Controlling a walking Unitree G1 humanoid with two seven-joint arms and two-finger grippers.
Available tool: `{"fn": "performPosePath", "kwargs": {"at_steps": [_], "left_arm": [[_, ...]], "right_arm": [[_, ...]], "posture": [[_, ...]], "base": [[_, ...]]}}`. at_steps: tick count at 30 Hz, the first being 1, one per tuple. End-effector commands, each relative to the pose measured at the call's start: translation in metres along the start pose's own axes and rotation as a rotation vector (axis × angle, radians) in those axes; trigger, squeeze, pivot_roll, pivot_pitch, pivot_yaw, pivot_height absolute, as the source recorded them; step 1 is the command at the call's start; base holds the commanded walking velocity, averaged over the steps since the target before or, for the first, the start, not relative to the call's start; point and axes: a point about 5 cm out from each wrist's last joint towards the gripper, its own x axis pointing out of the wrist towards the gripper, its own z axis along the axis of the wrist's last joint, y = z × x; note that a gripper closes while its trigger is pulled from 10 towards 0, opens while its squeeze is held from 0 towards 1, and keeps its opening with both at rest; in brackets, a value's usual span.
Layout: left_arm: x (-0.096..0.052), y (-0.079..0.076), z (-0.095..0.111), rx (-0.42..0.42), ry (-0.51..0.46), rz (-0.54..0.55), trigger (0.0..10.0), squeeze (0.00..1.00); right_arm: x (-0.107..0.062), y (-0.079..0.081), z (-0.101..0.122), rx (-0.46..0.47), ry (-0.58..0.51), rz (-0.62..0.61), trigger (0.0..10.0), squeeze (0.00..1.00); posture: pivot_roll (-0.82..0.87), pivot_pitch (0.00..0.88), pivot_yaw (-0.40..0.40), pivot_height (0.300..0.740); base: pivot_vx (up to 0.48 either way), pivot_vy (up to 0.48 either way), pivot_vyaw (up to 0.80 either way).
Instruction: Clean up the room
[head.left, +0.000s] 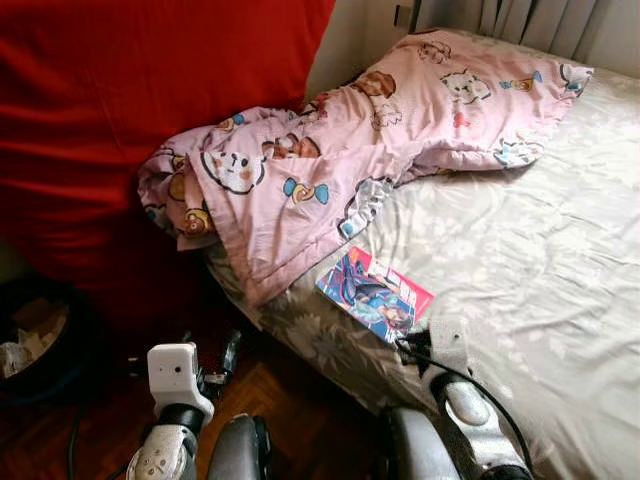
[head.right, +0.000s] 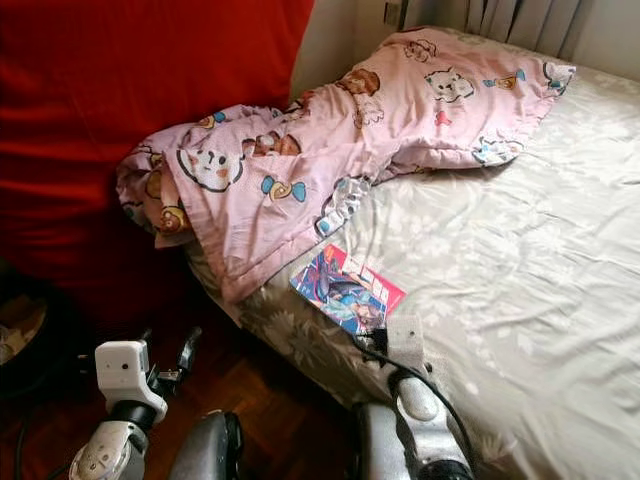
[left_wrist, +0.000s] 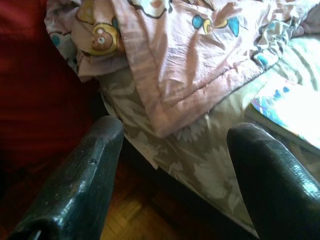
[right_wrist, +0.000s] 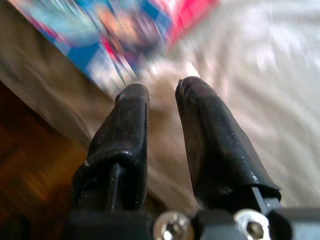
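Tidying looks barely begun: at lower left the left hand (left_wrist: 170, 170) hangs wide open over the floor, the pink quilt (head.left: 330, 150) lies rumpled mid-frame, and the book (head.left: 374, 292) sits at the bed (head.left: 540, 270) edge, the right hand (right_wrist: 160, 100), fingers narrowly parted, just short of it; its blurred cover is unreadable.

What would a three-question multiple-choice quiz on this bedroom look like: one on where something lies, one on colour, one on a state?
1. Where does the book lie?
A. On the floor
B. On the bed, near its edge
C. Under the blanket

2. What colour is the blanket, mainly?
A. Pink
B. Green
C. Black

3. How are the left tool fingers?
A. Clamped on the book
C. Spread apart, empty
B. Shut together

Answers: 1 B, it rests flat on the sheet by the edge. 2 A, pink cloth with cartoon prints. 3 C, a wide gap shows between both fingers.
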Motion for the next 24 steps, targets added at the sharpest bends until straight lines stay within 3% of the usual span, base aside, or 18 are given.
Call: {"fn": "performPosePath", "kwargs": {"at_steps": [1, 2, 3, 7, 9, 20, 21, 23, 24], "left_arm": [[-0.003, 0.000, 0.002, 0.009, 0.002, -0.008, 10.0, 0.00], [-0.003, 0.001, 0.003, 0.011, 0.002, -0.007, 10.0, 0.00], [-0.004, 0.001, 0.003, 0.013, 0.003, -0.007, 10.0, 0.00], [-0.005, 0.001, 0.003, 0.015, 0.005, -0.008, 10.0, 0.00], [-0.006, 0.001, 0.004, 0.015, 0.007, -0.010, 10.0, 0.00], [-0.015, 0.003, 0.007, 0.035, 0.022, -0.012, 10.0, 0.00], [-0.018, 0.004, 0.007, 0.038, 0.030, -0.012, 10.0, 0.00], [-0.020, 0.004, 0.007, 0.040, 0.033, -0.011, 10.0, 0.00], [-0.022, 0.004, 0.007, 0.041, 0.039, -0.010, 10.0, 0.00]], "right_arm": [[0.003, -0.003, 0.000, -0.007, 0.032, -0.012, 10.0, 0.00], [0.004, -0.004, 0.004, -0.007, 0.027, -0.008, 10.0, 0.00], [0.006, -0.005, 0.008, 0.000, 0.019, 0.000, 10.0, 1.00], [0.013, -0.003, 0.022, -0.045, 0.005, 0.041, 10.0, 1.00], [0.017, -0.004, 0.031, -0.133, -0.001, 0.062, 10.0, 1.00], [0.025, -0.013, 0.054, -0.246, 0.026, 0.106, 10.0, 1.00], [0.026, -0.015, 0.056, -0.263, 0.034, 0.114, 10.0, 0.53], [0.026, -0.016, 0.056, -0.274, 0.037, 0.118, 10.0, 0.53], [0.026, -0.017, 0.057, -0.299, 0.043, 0.119, 10.0, 0.00]], "posture": [[0.02, 0.190, 0.028, 0.582], [0.02, 0.194, 0.029, 0.582], [0.02, 0.198, 0.030, 0.582], [0.02, 0.202, 0.032, 0.582], [0.04, 0.213, 0.034, 0.582], [0.07, 0.260, 0.041, 0.582], [0.07, 0.269, 0.043, 0.582], [0.07, 0.272, 0.043, 0.582], [0.07, 0.281, 0.044, 0.582]], "base": [[0.000, 0.000, 0.00], [0.000, 0.000, 0.00], [0.000, 0.000, 0.00], [0.000, 0.000, 0.00], [0.000, 0.000, 0.00], [0.000, 0.000, 0.00], [0.000, 0.000, 0.00], [0.000, 0.000, 0.00], [0.000, 0.000, 0.00]]}}
